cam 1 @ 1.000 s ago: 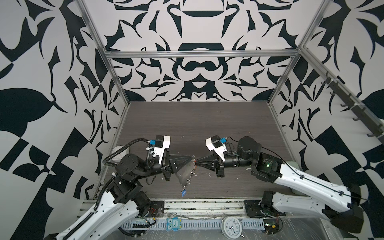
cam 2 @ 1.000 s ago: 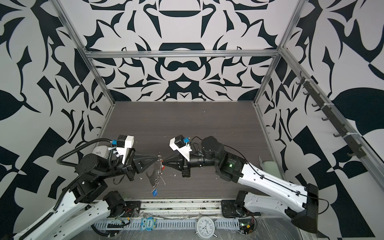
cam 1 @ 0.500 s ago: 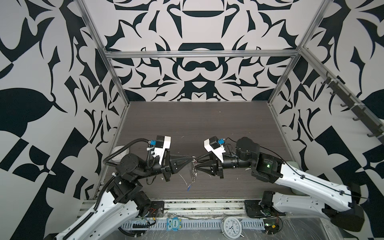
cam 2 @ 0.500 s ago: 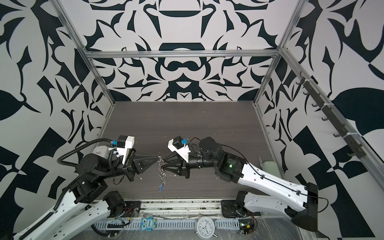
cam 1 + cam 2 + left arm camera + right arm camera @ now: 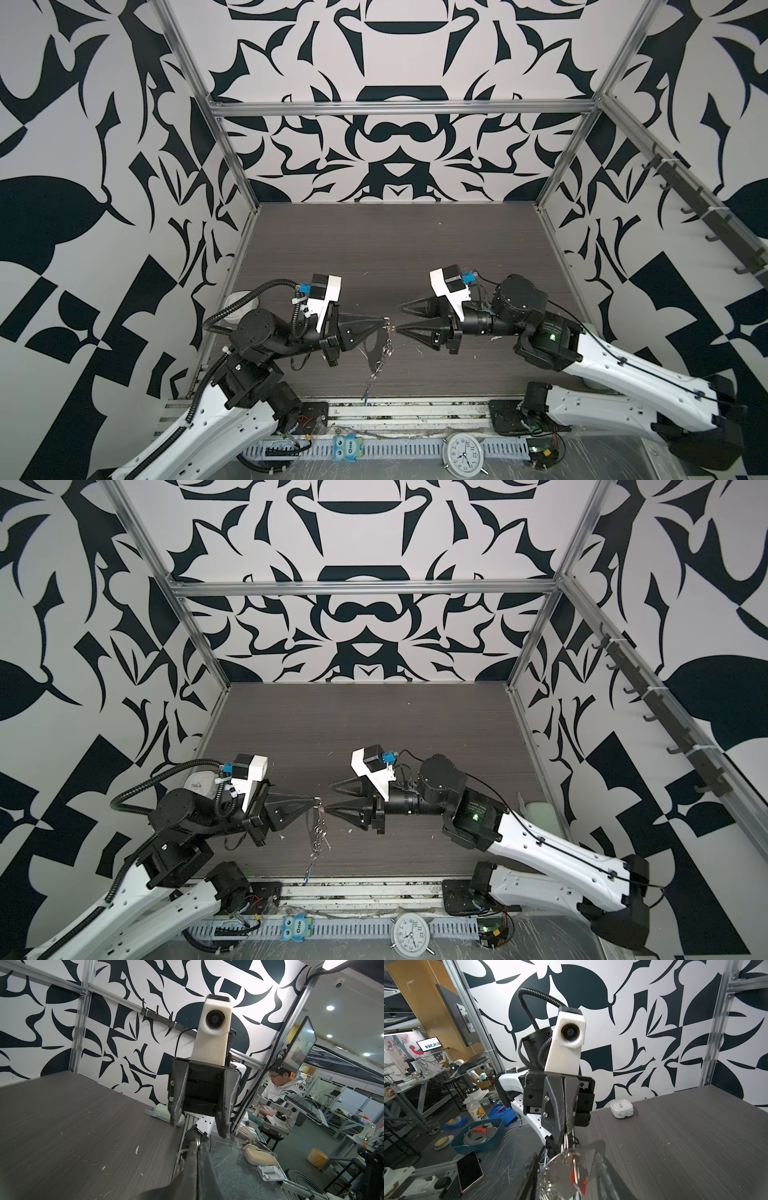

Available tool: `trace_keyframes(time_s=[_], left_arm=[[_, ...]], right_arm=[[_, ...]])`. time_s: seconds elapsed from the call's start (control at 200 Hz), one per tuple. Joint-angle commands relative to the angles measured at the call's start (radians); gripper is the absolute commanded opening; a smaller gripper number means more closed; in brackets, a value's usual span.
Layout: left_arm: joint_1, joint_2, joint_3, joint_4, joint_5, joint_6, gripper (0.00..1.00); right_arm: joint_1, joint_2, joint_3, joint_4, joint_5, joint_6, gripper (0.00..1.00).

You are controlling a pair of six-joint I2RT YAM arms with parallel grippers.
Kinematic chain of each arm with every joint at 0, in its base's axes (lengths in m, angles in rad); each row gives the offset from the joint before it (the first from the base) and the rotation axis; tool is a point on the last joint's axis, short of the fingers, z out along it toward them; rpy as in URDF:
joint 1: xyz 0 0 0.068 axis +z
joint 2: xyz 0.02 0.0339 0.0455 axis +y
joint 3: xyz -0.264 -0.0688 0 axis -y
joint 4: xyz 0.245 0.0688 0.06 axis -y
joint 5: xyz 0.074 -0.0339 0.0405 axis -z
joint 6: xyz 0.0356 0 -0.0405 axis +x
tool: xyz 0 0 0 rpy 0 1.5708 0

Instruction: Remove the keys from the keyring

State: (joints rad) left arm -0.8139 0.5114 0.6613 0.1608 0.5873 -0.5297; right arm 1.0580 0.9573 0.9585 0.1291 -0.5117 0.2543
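Observation:
My left gripper (image 5: 385,321) is shut on a small metal ring (image 5: 565,1140) at the top of the key bunch, which hangs free above the table. Below that ring hang silver keys (image 5: 560,1172), a red-orange tag (image 5: 578,1177) and, lowest, a blue tag (image 5: 366,400). A flat grey piece with a hole dangles under the left fingers. My right gripper (image 5: 400,319) faces the left one, open, its fingertips (image 5: 401,331) just right of the ring. In the right wrist view the keys lie between its spread fingers (image 5: 609,1176), touching neither.
A small white clock (image 5: 621,1108) stands by the left wall behind the left arm. A pale green object (image 5: 540,812) lies at the table's right edge. The front rail (image 5: 415,409) runs just below the hanging blue tag. Patterned walls enclose three sides.
My right gripper was shut at the bunch beside the left fingertips and has opened, letting go. The bunch now hangs longer and straighter, with the blue tag lower.

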Motion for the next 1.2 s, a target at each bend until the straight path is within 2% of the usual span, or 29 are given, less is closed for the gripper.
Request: trace_keyframes(time_s=[0.0, 0.17, 0.33, 0.715, 0.83, 1.015, 1.15, 1.195], left_arm=[[-0.004, -0.002, 0.004, 0.047, 0.016, 0.004, 0.00], [-0.004, -0.007, -0.001, 0.052, 0.019, 0.005, 0.00], [-0.004, -0.004, -0.004, 0.062, 0.017, 0.000, 0.00], [-0.004, -0.006, -0.008, 0.068, 0.011, 0.003, 0.00], [-0.004, 0.001, -0.002, 0.068, 0.009, 0.006, 0.00], [-0.004, 0.009, -0.003, 0.069, 0.008, 0.006, 0.00], [-0.004, 0.008, 0.019, 0.019, -0.001, 0.002, 0.00], [-0.003, 0.003, 0.030, -0.016, -0.006, 0.006, 0.10]], right_arm=[[0.006, 0.006, -0.006, 0.114, -0.017, 0.052, 0.45], [0.007, 0.012, -0.008, 0.115, -0.015, 0.063, 0.39], [0.007, 0.021, -0.007, 0.110, -0.017, 0.065, 0.28], [0.006, 0.041, -0.010, 0.106, -0.030, 0.067, 0.28], [0.006, 0.047, -0.002, 0.093, -0.034, 0.058, 0.21], [0.007, 0.049, 0.000, 0.078, -0.032, 0.049, 0.00], [0.007, 0.029, 0.002, 0.040, 0.005, 0.032, 0.00], [0.006, 0.020, 0.006, 0.012, 0.022, 0.023, 0.00]])
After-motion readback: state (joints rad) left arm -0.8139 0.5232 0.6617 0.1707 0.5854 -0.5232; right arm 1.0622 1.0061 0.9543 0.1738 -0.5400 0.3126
